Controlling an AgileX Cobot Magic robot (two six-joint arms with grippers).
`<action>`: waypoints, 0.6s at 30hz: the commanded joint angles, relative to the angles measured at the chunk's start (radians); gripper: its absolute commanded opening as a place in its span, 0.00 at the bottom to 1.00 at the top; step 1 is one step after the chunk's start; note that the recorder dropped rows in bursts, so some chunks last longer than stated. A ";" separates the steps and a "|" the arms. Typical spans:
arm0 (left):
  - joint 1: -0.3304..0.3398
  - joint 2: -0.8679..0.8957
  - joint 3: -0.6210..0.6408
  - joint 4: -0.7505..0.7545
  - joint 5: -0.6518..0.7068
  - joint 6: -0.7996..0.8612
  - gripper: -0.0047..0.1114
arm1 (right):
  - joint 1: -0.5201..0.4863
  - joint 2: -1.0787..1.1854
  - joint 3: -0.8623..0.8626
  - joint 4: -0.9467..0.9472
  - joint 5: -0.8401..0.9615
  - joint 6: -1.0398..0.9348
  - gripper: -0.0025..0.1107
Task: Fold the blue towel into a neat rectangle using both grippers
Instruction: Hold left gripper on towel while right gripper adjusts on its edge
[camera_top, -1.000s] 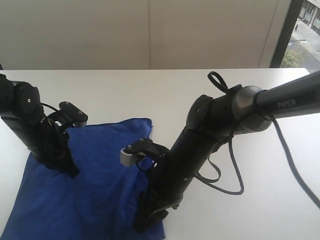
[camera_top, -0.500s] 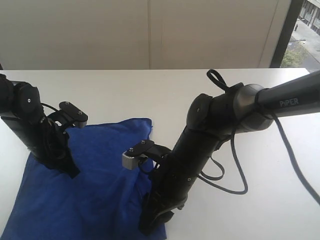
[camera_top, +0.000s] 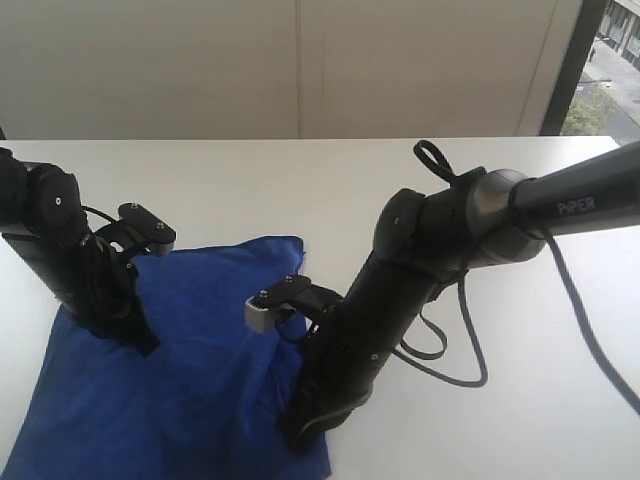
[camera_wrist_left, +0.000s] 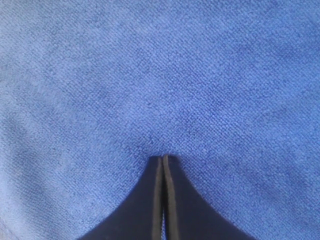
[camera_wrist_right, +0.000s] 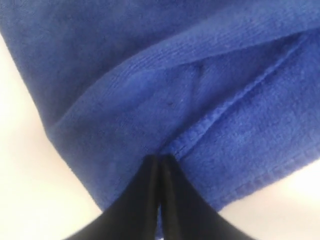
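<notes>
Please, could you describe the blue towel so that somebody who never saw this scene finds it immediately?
In the exterior view, find the white table. The blue towel lies rumpled on its lower-left part, beneath the left arm and the right arm. It is the only coloured, soft thing there.

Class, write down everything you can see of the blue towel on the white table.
The deep-blue, fuzzy microfibre towel lies rumpled on the white table, not yet a neat rectangle. In the right wrist view its layers overlap beside a stitched hem. The left gripper is shut, its tips pinching the pile. The right gripper is shut on the hemmed edge. No tag shows.
</notes>
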 joint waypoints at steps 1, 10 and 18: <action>0.004 0.074 0.031 -0.010 0.004 -0.005 0.04 | -0.001 -0.002 0.004 -0.084 -0.026 0.113 0.02; 0.004 0.074 0.031 -0.010 0.004 -0.005 0.04 | -0.001 -0.035 0.004 -0.135 -0.020 0.183 0.02; 0.004 0.074 0.031 -0.010 0.002 -0.005 0.04 | -0.001 -0.081 0.026 -0.170 -0.023 0.238 0.02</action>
